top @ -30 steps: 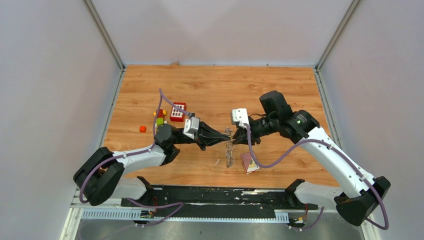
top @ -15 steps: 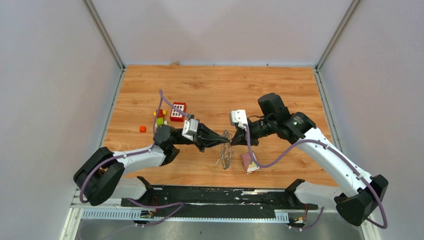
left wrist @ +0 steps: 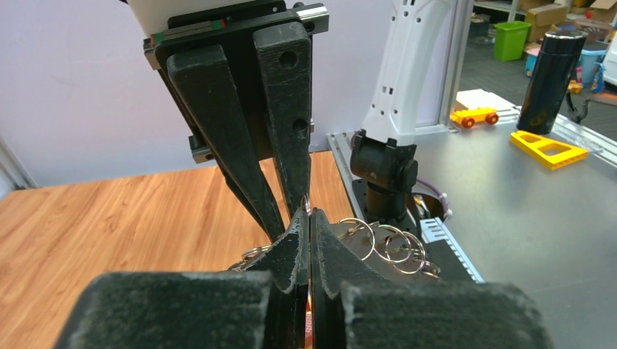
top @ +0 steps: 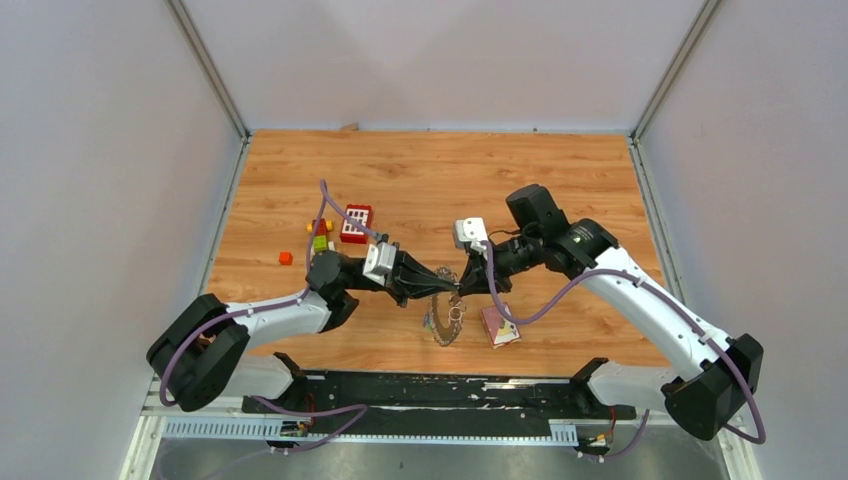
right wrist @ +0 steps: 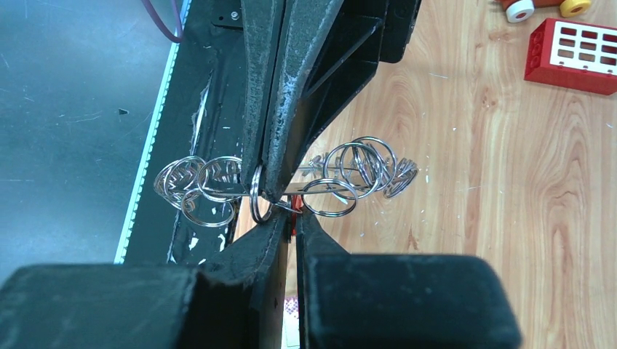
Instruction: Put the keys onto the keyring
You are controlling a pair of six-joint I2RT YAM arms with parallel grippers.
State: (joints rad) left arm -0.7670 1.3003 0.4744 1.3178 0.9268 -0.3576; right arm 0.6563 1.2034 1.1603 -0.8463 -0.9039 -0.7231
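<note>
The keyring (top: 447, 318), a grey ring fringed with small silvery split rings, hangs above the table between the two arms. My left gripper (top: 452, 283) is shut on its top edge. In the left wrist view the fingertips (left wrist: 309, 218) pinch the thin rim, with split rings (left wrist: 385, 243) beside them. My right gripper (top: 464, 283) meets it from the right and is shut on the same stretch of rim (right wrist: 291, 207). Split rings (right wrist: 356, 171) fan out on both sides. A red sliver (right wrist: 293, 218) shows in the narrow gap between the right fingers. No key is plainly distinguishable.
A maroon square card (top: 500, 326) lies on the wood just right of the hanging ring. A red block with white squares (top: 355, 223) and small coloured blocks (top: 319, 235) sit at the left. The black base rail (top: 430, 395) runs along the near edge.
My right gripper has moved left to the ring and closed on its rim. The ring has turned from edge-on to showing its open face and hangs slightly further left.
</note>
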